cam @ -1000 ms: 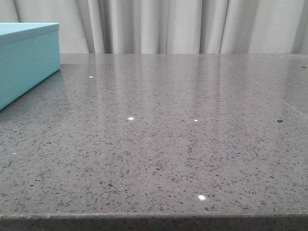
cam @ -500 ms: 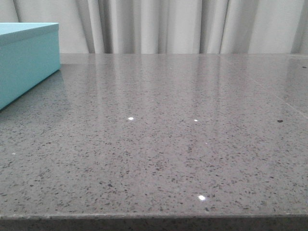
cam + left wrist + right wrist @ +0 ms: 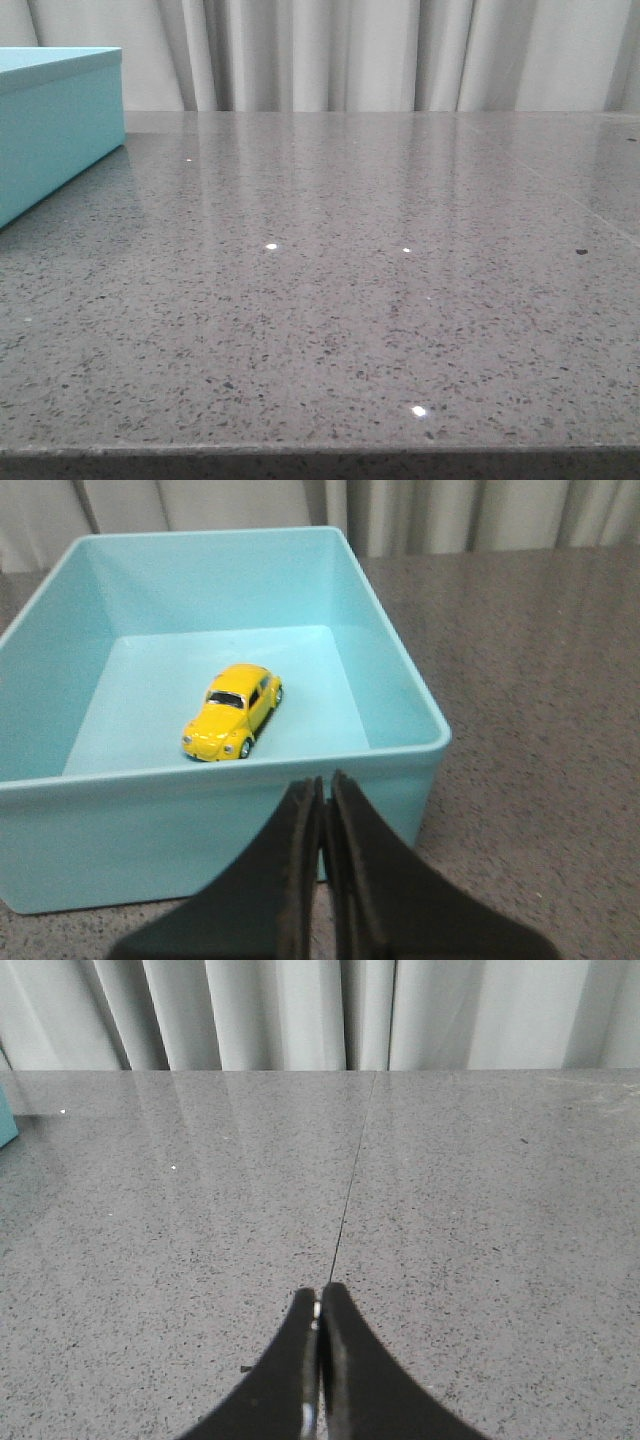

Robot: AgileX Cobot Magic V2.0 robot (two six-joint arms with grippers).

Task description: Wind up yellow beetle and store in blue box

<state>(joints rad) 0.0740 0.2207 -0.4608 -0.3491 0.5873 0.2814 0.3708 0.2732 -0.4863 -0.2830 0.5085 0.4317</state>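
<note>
Now the beetle (image 3: pixel 232 711) sits inside the box (image 3: pixel 400 695), on its floor, near the middle. The box has no lid on and stands on the gray table (image 3: pixel 540 680). My left pincer (image 3: pixel 324 785) is pressed closed with nothing in it, outside the box by its near wall. My right pincer (image 3: pixel 318 1300) is closed and empty too, over bare table.
</note>
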